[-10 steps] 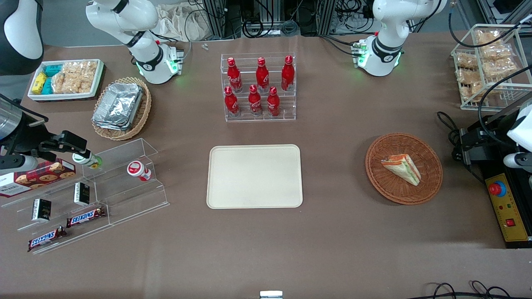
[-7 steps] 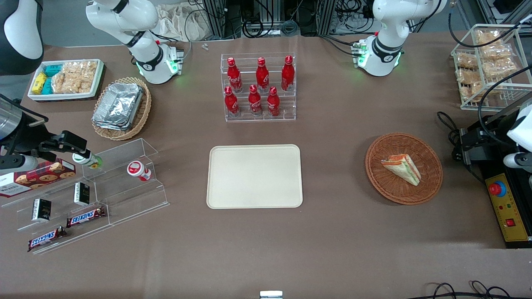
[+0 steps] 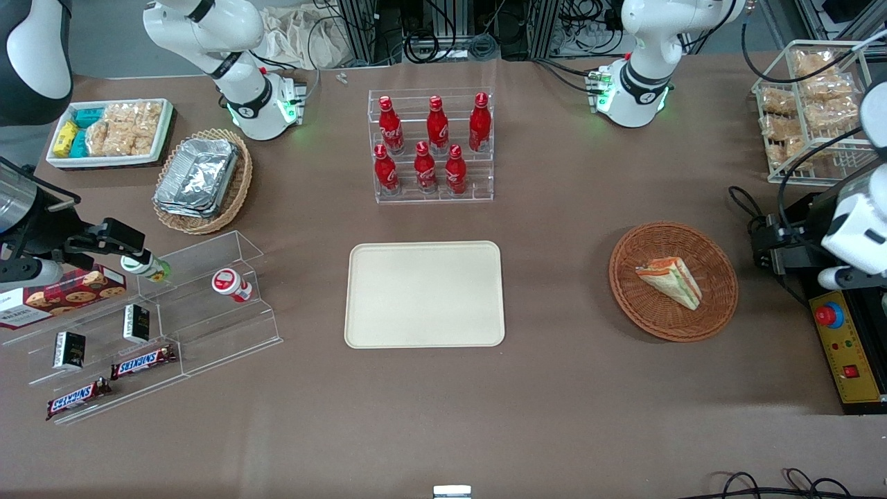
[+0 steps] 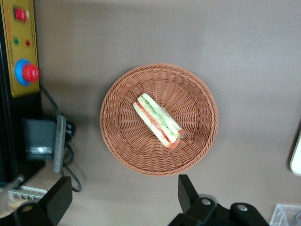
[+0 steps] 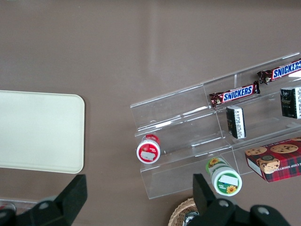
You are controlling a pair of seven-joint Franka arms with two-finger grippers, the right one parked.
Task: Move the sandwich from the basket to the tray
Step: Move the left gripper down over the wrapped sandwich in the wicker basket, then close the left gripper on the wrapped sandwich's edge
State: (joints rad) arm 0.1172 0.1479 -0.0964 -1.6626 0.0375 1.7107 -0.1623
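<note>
The sandwich [image 3: 671, 280], a white-bread wedge with orange and green layers, lies in the reddish-brown wicker basket [image 3: 714, 315] toward the working arm's end of the table. The left wrist view shows the same sandwich [image 4: 157, 121] in the basket [image 4: 117, 141]. The cream tray [image 3: 424, 294] lies flat and bare at the table's middle, and the right wrist view shows part of that tray [image 5: 40, 132]. My gripper [image 3: 766, 248] hovers beside the basket, above the table's end. The gripper [image 4: 123, 200] is open, its fingers wide apart, nothing between them, and it is apart from the basket.
A yellow control box with a red button [image 3: 829, 315] and cables sit under the working arm. A rack of red bottles [image 3: 431, 147] stands farther from the camera than the tray. A wire rack of snack bags [image 3: 814, 104] stands at the working arm's corner.
The working arm has shifted a little toward the basket and its upper links have swung into view. The sandwich, basket and tray have not moved.
</note>
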